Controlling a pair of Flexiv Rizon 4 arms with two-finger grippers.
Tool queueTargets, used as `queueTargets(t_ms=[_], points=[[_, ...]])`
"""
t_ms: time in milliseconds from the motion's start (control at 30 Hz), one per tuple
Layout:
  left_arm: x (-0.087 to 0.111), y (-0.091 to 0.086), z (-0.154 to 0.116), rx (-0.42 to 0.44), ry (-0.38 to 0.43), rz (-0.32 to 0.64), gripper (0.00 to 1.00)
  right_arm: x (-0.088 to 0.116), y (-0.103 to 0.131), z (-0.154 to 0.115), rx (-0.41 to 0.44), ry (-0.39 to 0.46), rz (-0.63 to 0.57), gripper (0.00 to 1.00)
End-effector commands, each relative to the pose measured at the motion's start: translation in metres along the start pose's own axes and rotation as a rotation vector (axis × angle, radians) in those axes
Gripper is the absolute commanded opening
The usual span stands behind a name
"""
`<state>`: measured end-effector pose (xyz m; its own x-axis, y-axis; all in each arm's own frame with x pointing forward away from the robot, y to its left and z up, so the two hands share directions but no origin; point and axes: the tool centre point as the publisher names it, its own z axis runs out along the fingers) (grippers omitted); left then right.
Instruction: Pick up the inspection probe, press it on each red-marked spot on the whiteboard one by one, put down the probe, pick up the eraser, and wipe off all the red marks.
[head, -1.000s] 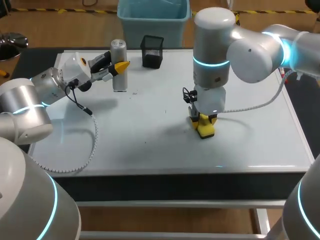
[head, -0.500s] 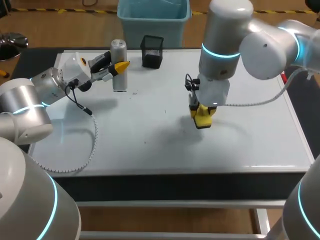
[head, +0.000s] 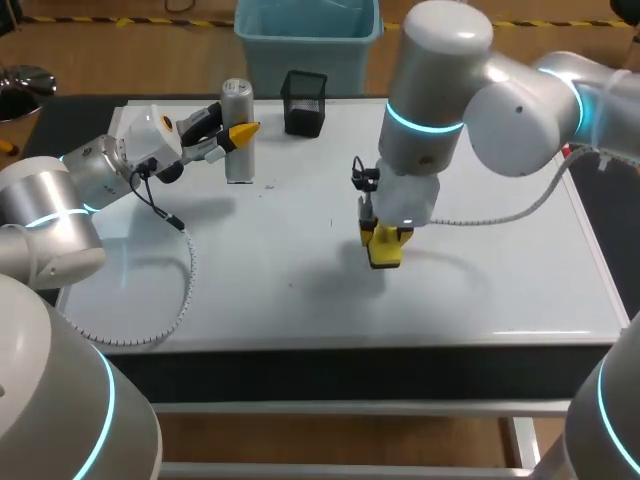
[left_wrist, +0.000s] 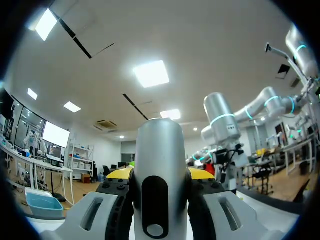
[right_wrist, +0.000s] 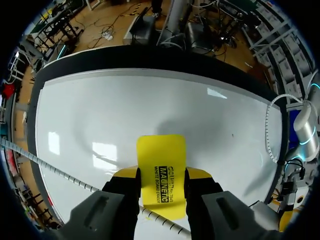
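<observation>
Now on the wiping step: the whiteboard covers the table. The right arm reaches in from the right to the board's middle. The left arm sits at far left. The left gripper is closed around the upright silver probe, whose foot is held clear of the board, left of a black cup. The right gripper is clamped from both sides on the yellow eraser, which points down at the board; contact cannot be told. A few tiny specks lie left of the eraser, their colour too small to judge.

A clean wipe likely calls for the eraser's face pressed flat with even, light force. Overlapping strokes should run left toward the specks, each ending past the mark rather than on it. The cable trailing from the right wrist should stay off the board, and the sweep should stop well short of the probe.
</observation>
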<state>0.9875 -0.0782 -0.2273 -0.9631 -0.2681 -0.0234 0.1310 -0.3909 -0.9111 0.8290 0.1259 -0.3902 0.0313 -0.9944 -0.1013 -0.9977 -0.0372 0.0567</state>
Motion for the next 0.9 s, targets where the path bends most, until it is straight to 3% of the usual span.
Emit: queueTargets(t_ms=[33,567,900], points=[[0.000,-0.001,0.000,0.001,0.001,0.000,0.00,-0.007,-0.008,0.014,-0.006,0.006,0.015,0.00],[0.000,-0.001,0.000,0.001,0.001,0.000,0.00,-0.023,-0.009,0.033,-0.046,0.032,0.029,0.00],[0.000,-0.001,0.000,0.001,0.001,0.000,0.00,-0.019,-0.009,0.047,-0.062,0.033,0.031,0.00]])
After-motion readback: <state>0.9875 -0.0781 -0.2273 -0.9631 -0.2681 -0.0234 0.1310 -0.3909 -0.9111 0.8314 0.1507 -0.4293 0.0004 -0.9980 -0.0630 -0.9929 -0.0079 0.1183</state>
